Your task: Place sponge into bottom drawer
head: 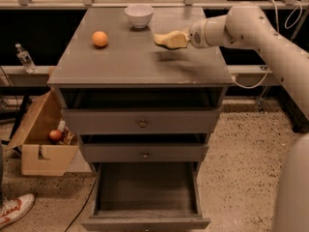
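The pale-yellow sponge [169,39] is held in my gripper [179,39], lifted a little above the grey cabinet top [135,64] near its back right; a shadow lies on the top beneath it. The gripper is shut on the sponge, and my white arm reaches in from the right. The bottom drawer [146,192] is pulled open at the foot of the cabinet, its dark inside bare. The two shallower drawers above it stand slightly ajar.
A white bowl [139,15] stands at the back of the cabinet top. An orange fruit [100,38] lies at its left. A cardboard box [41,139] sits on the floor at left, a bottle [24,58] on a ledge behind, a shoe [13,210] at bottom left.
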`<action>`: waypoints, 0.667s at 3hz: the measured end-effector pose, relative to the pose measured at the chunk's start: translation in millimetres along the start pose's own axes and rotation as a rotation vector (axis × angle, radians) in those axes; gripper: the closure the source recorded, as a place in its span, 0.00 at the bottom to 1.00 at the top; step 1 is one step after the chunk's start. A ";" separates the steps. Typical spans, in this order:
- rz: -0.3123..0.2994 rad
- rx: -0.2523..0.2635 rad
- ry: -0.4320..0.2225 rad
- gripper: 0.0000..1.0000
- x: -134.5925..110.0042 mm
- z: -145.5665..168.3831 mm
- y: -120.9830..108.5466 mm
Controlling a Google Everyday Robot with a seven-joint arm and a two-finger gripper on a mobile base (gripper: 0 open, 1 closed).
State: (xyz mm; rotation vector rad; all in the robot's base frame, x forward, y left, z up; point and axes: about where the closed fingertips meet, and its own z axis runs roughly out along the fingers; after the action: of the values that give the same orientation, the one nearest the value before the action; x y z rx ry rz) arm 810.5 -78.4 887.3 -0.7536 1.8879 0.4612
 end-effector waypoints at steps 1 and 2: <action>-0.029 0.017 0.020 1.00 9.4 -65.9 30.8; -0.029 0.016 0.020 1.00 9.6 -66.0 31.0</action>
State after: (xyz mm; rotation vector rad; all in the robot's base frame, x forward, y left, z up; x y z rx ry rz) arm 742.3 -99.0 905.7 -0.7764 1.8947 0.4212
